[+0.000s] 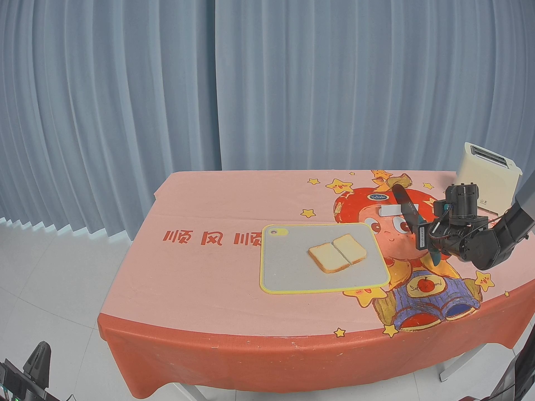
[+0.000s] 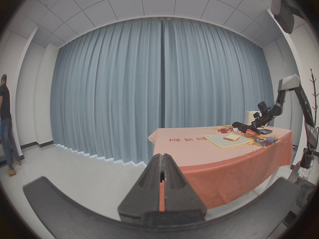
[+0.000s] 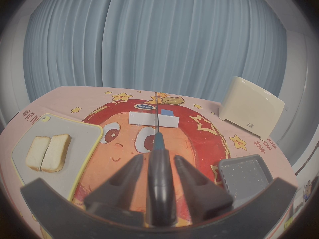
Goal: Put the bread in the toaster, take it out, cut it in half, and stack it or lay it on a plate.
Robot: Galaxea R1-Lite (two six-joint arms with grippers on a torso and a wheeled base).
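Two toasted bread halves [image 1: 337, 253] lie side by side on the grey, yellow-rimmed cutting board [image 1: 290, 268], also seen from the right wrist as bread [image 3: 48, 151] on the board [image 3: 83, 140]. My right gripper [image 1: 426, 239] hovers to the right of the board, partly open around a dark-handled knife [image 3: 159, 173] whose blade [image 1: 405, 207] points toward the far side. The cream toaster [image 1: 489, 177] stands at the back right with nothing showing in its slot. A grey plate [image 3: 244, 176] sits between the gripper and the toaster. My left gripper [image 2: 161, 156] is shut with nothing in it, low off the table's left front.
A white knife rest [image 3: 143, 119] lies under the blade tip, beyond the board. The table has a pink printed cloth [image 1: 212, 285], bare on its left half. A blue curtain hangs behind.
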